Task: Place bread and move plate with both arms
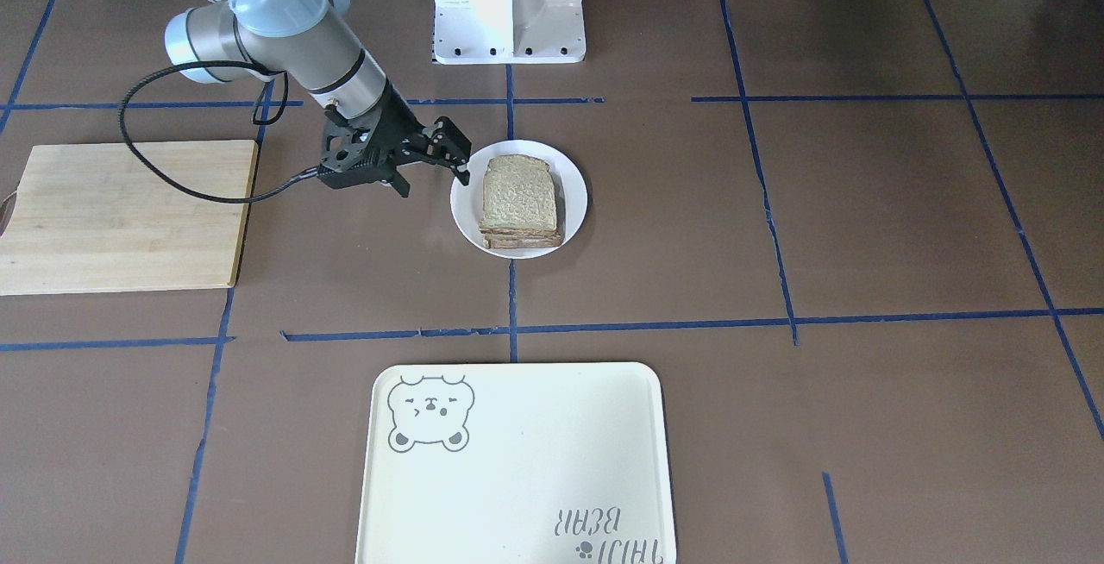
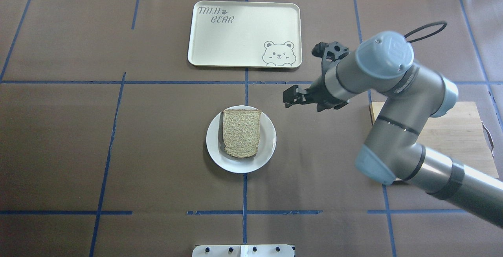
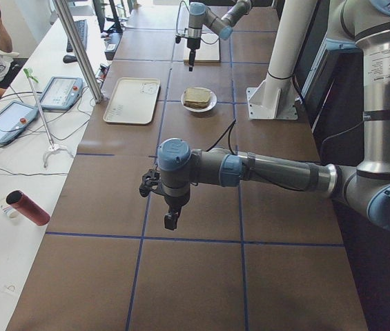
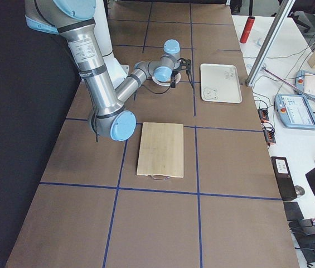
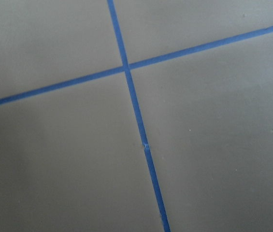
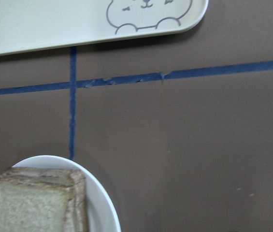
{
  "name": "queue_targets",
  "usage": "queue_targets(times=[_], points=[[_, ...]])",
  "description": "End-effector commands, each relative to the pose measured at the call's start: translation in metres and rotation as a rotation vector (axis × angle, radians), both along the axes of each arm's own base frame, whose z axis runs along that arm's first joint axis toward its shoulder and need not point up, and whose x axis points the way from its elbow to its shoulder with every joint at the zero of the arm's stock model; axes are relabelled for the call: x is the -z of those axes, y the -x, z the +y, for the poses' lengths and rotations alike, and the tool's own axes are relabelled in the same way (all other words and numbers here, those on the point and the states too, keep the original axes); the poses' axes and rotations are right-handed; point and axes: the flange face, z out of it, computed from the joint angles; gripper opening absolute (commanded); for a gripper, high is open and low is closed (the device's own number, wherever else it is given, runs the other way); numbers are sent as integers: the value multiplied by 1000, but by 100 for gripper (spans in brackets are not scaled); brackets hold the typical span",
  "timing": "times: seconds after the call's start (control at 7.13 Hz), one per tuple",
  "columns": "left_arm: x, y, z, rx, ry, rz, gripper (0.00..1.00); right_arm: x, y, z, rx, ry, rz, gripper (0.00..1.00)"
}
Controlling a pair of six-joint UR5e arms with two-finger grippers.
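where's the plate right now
Overhead view: the white plate sits mid-table on the blue tape line, bread on it, the right hand just off its upper right.

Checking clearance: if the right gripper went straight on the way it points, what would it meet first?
Probably the bare table beside the plate: the right gripper tilts downward, and its wrist view centres there. The plate's rim is close, so depth leaves some doubt.

Brown surface (image 2: pixel 157 151) gridded with blue tape (image 2: pixel 244 194); at nine o'clock in the left side view, a white bench (image 3: pixel 1 234), apparently daylit.
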Motion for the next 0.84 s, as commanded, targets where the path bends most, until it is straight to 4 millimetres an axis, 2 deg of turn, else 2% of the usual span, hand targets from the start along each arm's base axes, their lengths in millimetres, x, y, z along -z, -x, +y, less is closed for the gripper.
queue_targets(times=[0.0, 0.14, 0.28, 0.42, 0.56, 0.7], points=[[17, -2, -18, 1, -172, 11, 100, -51, -122, -66, 127, -93, 126, 99], [23, -7, -24, -2, -185, 16, 100, -100, -194, -80, 187, -153, 148, 99], [39, -19, -40, 104, -90, 49, 100, -162, -261, -75, 235, -211, 186, 99], [59, -45, -43, 186, 0, 90, 100, -213, -318, -61, 271, -259, 224, 99], [71, -84, -43, 178, 41, 135, 100, -257, -369, -36, 296, -282, 239, 99], [87, -113, -42, 152, -12, 176, 100, -295, -416, -6, 299, -288, 233, 99]])
